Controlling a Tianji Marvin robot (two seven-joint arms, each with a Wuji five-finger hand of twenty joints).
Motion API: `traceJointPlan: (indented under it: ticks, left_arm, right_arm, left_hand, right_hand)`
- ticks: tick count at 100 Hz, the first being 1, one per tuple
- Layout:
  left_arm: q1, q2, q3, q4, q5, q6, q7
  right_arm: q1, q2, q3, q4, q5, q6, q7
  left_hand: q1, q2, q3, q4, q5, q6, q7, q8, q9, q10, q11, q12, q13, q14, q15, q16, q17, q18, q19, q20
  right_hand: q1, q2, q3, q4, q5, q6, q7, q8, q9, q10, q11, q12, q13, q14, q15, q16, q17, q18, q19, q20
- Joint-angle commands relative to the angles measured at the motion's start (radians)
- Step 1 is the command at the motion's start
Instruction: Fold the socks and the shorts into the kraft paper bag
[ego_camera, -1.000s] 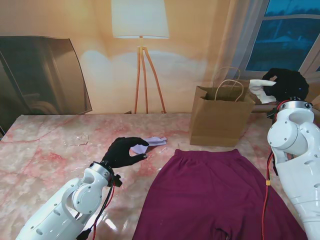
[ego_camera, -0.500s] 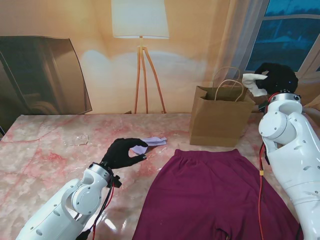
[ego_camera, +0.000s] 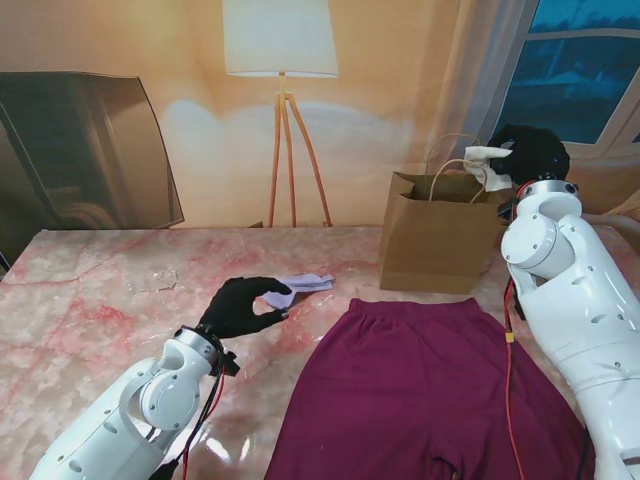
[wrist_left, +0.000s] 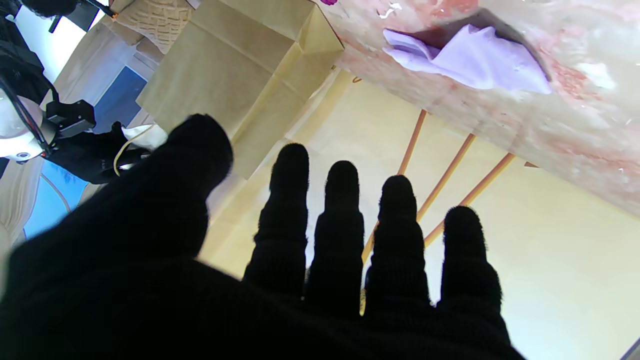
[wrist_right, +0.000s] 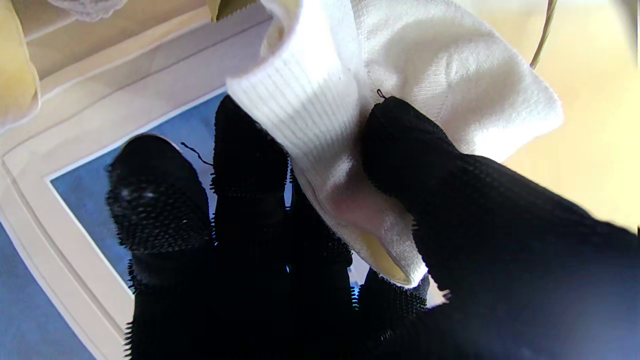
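Our right hand (ego_camera: 530, 155) pinches a white sock (ego_camera: 487, 158) just over the kraft paper bag (ego_camera: 440, 232) mouth, our left hand (ego_camera: 243, 305) hovers empty with fingers spread by the lilac sock (ego_camera: 303, 284) (flat on the table (ego_camera: 90, 300)), maroon shorts (ego_camera: 425, 390) lie spread nearer to us

This looks like a staged home setting, a living room or bedroom mock-up around a robot rig. Behind the pink-veined marble tabletop (ego_camera: 90, 290) runs a warm beige backdrop showing a floor lamp (ego_camera: 281, 60) with a white shade on a wooden tripod, a dark curved screen (ego_camera: 85, 150) at the left and a window (ego_camera: 585, 70) with blue dusk panes and pale curtains at the right. Household things lie about: maroon shorts (ego_camera: 425, 390), a lilac sock (ego_camera: 300, 285) and a kraft paper bag (ego_camera: 440, 240).
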Motion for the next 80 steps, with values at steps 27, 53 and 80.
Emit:
traceJointPlan:
  ticks: [27, 53, 80]
  left_arm:
    - [0.007, 0.005, -0.004, 0.003, -0.002, -0.003, -0.007]
    - [0.004, 0.006, -0.004, 0.006, -0.002, -0.004, -0.009]
    - [-0.001, 0.005, -0.002, 0.015, -0.002, -0.008, -0.008]
  right_arm:
    - [0.011, -0.002, -0.034, 0.037, 0.013, -0.004, 0.054]
    - [0.018, 0.009, -0.058, 0.058, -0.006, -0.017, 0.095]
    - [0.021, 0.013, -0.070, 0.062, 0.002, -0.014, 0.129]
  left_hand:
    - [-0.025, 0.009, -0.011, 0.067, -0.013, -0.004, -0.015, -0.002, -0.022, 0.007, -0.023, -0.012, -0.030, -0.034, -0.023, -0.003, -0.011, 0.008, -0.013, 0.000]
    - [-0.025, 0.009, -0.010, 0.067, -0.011, -0.002, -0.014, -0.002, -0.022, 0.007, -0.023, -0.012, -0.030, -0.036, -0.023, -0.003, -0.010, 0.006, -0.014, 0.003]
    - [-0.026, 0.009, -0.010, 0.067, -0.011, -0.003, -0.014, -0.002, -0.022, 0.006, -0.023, -0.012, -0.030, -0.036, -0.023, -0.003, -0.011, 0.009, -0.017, 0.005]
  right_hand:
    - [-0.008, 0.032, 0.003, -0.016, 0.025, -0.027, 0.049, -0.002, 0.040, -0.031, -0.008, 0.003, 0.032, -0.017, -0.028, -0.031, 0.020, -0.026, 0.017, -0.001]
    - [-0.027, 0.039, -0.007, -0.021, 0.002, -0.024, 0.028, 0.000, 0.031, -0.050, -0.055, -0.004, 0.016, -0.021, -0.136, -0.070, -0.066, -0.010, -0.004, 0.011]
    - [-0.074, 0.016, -0.032, -0.029, -0.143, 0.083, -0.110, 0.030, -0.171, -0.024, -0.049, -0.008, -0.111, -0.007, -0.254, -0.055, -0.170, -0.007, -0.050, 0.040]
